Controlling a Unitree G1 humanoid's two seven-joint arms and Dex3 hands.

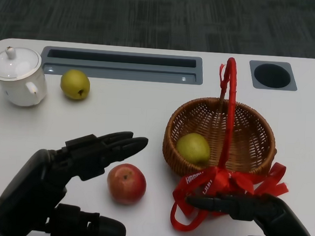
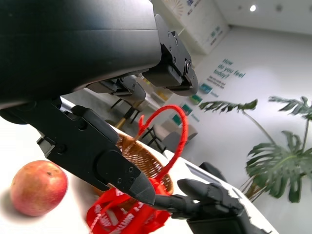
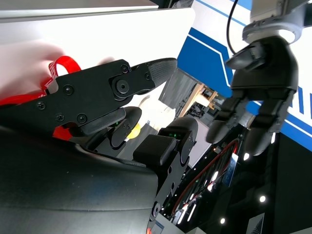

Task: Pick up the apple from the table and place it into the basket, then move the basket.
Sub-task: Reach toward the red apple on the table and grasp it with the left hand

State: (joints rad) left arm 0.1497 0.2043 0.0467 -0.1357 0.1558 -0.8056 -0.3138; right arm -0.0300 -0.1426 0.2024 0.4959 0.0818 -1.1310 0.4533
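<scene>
A red apple [image 1: 126, 183] [image 2: 39, 187] lies on the white table, in front of and to the left of the wicker basket [image 1: 221, 136] [image 2: 141, 156]. My left hand [image 1: 77, 177] is open above the apple, not touching it. The basket has a tall red handle [image 1: 229, 107] [image 2: 178, 141] and a red ribbon [image 1: 218, 181] [image 2: 122, 214], and holds a yellow-green fruit [image 1: 193, 147]. My right hand [image 1: 253, 211] [image 2: 209, 202] [image 3: 122, 97] lies open at the basket's near side, fingertips by the ribbon.
A second yellow-green fruit [image 1: 75, 84] and a white lidded pot [image 1: 17, 76] stand at the back left. A long grey slot [image 1: 123, 65] and a round recess [image 1: 272, 76] run along the table's far edge.
</scene>
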